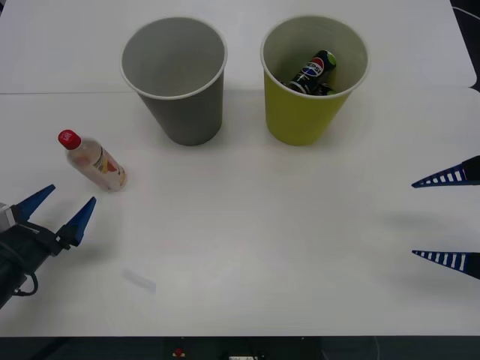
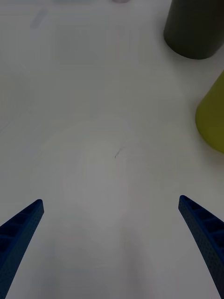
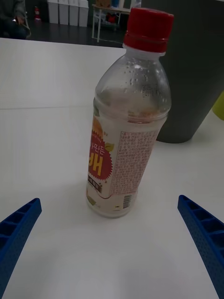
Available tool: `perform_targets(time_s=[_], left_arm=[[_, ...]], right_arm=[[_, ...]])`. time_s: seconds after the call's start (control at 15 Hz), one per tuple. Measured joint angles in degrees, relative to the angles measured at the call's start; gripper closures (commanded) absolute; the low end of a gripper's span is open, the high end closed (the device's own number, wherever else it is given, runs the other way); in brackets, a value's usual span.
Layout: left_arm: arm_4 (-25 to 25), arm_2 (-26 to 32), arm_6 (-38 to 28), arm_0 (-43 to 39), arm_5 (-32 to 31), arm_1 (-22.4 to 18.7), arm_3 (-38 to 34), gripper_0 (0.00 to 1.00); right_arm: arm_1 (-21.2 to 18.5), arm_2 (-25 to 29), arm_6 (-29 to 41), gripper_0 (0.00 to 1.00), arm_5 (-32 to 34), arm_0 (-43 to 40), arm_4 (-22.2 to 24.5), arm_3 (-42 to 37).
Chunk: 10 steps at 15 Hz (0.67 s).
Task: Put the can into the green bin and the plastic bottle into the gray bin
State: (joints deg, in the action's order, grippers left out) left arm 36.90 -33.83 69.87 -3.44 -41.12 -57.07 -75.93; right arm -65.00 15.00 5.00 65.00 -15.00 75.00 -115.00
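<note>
We see the can [image 1: 316, 73] lying tilted inside the green bin [image 1: 307, 120], which stands just beside the gray bin [image 1: 184, 112] on the white tabletop [image 1: 262, 225]. The plastic bottle [image 1: 93, 160] stands upright on the tabletop, to the robot's left of the gray bin and nearer the robot. Our left claw [image 1: 63, 210] sits just short of the bottle, fingers spread wide, holding nothing. Our right claw [image 1: 448, 219] hovers well apart from the bottle, past the green bin's side, also spread and empty.

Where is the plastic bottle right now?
The plastic bottle stands upright on the table's left side in the front view, just ahead of the open left claw, left of the gray bin.
</note>
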Motion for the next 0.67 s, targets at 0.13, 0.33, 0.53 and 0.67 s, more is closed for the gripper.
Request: perform_targets(time_s=[0.13,0.33,0.53,0.67], left_arm=[[1.1,-2.6,0.5,3.8,-0.1,1.4,2.2,0.0],[2.4,-5.7,0.7,8.8,0.0,3.2,5.1,0.0],[3.2,-6.9,0.8,12.2,1.9,4.4,6.8,0.0],[3.3,-6.9,0.9,13.8,3.3,4.7,7.4,0.0]], right_arm=[[0.0,0.0,0.0,0.0,0.0,0.0,0.0,0.0],[0.0,0.0,0.0,0.0,0.0,0.0,0.0,0.0],[0.0,0.0,0.0,0.0,0.0,0.0,0.0,0.0],[0.0,0.0,0.0,0.0,0.0,0.0,0.0,0.0]])
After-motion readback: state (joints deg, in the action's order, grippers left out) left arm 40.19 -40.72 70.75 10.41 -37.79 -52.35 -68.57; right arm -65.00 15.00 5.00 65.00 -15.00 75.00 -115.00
